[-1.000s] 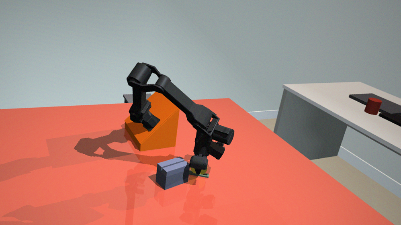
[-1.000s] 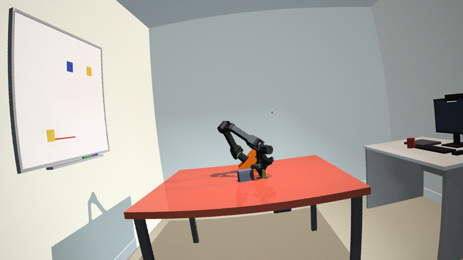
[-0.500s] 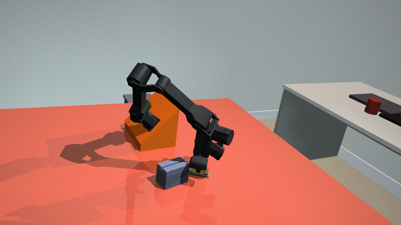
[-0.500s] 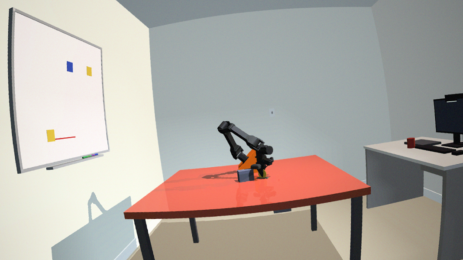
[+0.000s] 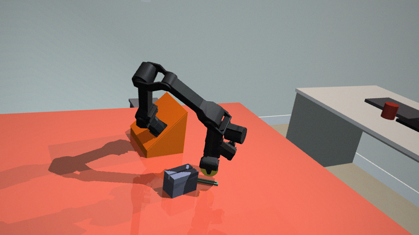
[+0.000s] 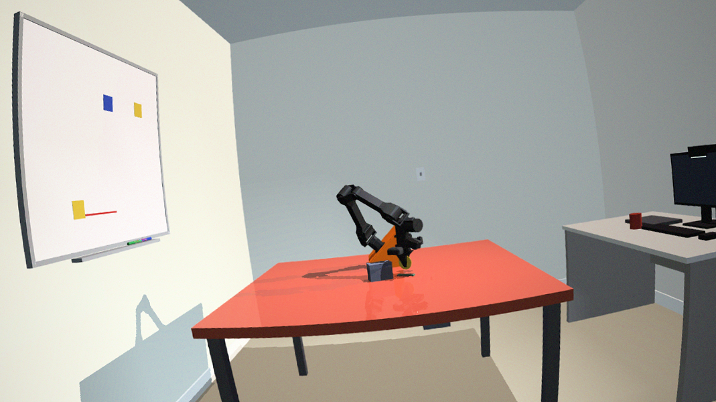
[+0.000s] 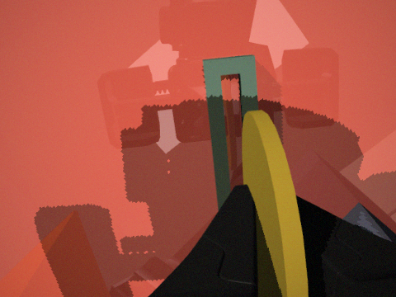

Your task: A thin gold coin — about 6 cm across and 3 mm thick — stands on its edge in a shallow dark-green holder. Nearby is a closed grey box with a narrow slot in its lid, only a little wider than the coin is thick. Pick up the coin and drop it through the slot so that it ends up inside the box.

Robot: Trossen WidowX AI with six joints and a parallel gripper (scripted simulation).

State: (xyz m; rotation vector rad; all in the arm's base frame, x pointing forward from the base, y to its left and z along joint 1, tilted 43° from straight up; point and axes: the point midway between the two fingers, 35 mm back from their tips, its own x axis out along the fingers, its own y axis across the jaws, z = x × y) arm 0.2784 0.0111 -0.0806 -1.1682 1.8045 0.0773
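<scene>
The gripper (image 5: 208,169) is pointing straight down at the red table (image 5: 300,223) with its jaws pinching the gold coin (image 5: 209,172) by its flat faces, so the coin is edge-up between the black fingers. From the wrist camera the coin (image 7: 275,214) fills the lower middle of the shot, yellow rim facing the lens, and it runs down between the two dark fingers. The little green holder (image 7: 228,115) sits on the table beyond the coin, a narrow rectangular frame with its slot showing red through the middle, and the coin looks lifted clear of it, though I can't say by how much. In the top view the holder (image 5: 208,182) is just a thin dark-green strip lying on the table right under the gripper, with the coin's lower edge peeking out below the fingertips above it. The grey box (image 5: 179,184) is just beside the holder, to its left in that view, lid on, with the slot running across its top. A bit of the box corner (image 7: 365,220) pokes in at the right of the wrist view too. Behind all that is the orange wedge (image 5: 167,132) that the arm's base sits against. From the room camera the gripper (image 6: 404,262) is low over the table right next to the box (image 6: 379,270).
</scene>
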